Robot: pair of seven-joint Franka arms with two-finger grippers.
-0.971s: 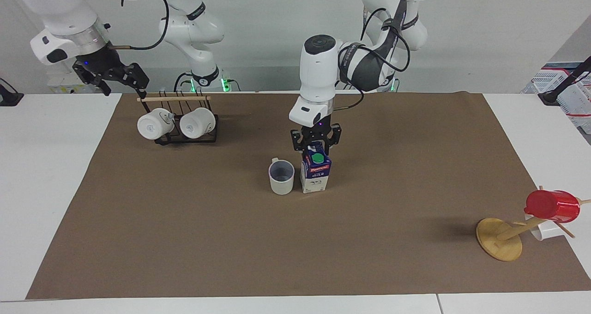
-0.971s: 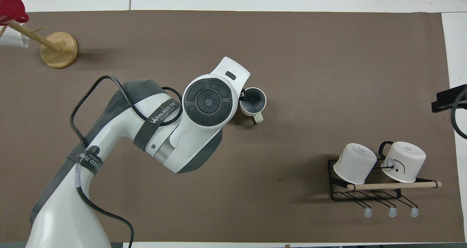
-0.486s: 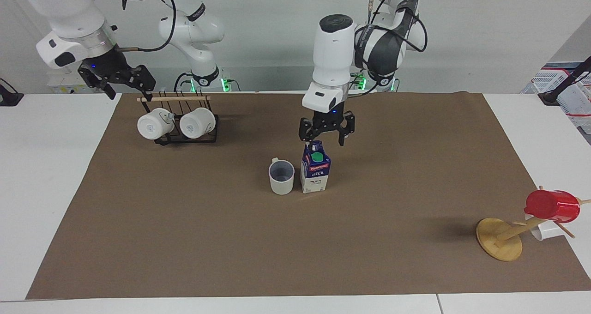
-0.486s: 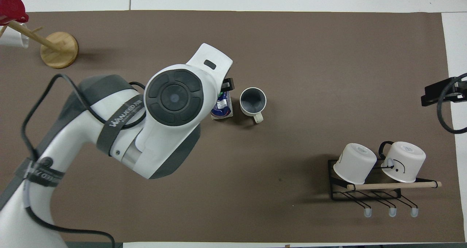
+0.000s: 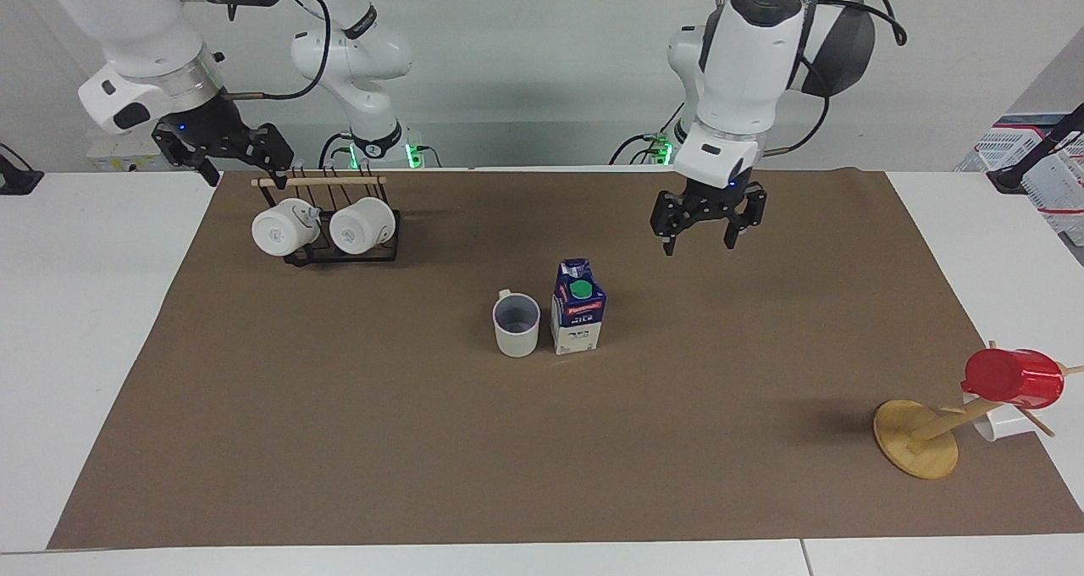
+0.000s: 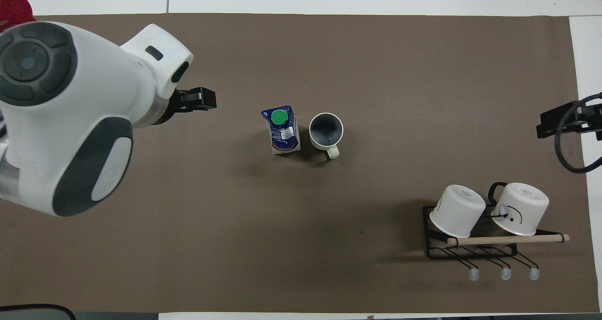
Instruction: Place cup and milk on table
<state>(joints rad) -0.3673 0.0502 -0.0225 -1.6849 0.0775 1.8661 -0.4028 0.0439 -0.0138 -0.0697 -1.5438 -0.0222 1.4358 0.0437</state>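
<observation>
Brown sheet [image 5: 339,440]: milk [image 5: 578,318] beside cup [image 5: 516,325], rack [image 5: 339,229] apart.

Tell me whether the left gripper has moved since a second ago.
Yes. The left gripper was down at the milk carton's top; now it hangs open above the brown sheet, off toward the left arm's end. The milk stands beside the cup.

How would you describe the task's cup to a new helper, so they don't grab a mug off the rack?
On the table's brown sheet, look near the middle, where two things stand side by side. The cup stands upright beside the milk carton, toward the right arm's end. Unlike the two white mugs tipped on the wire rack, it is cream with a grey-blue inside.
</observation>
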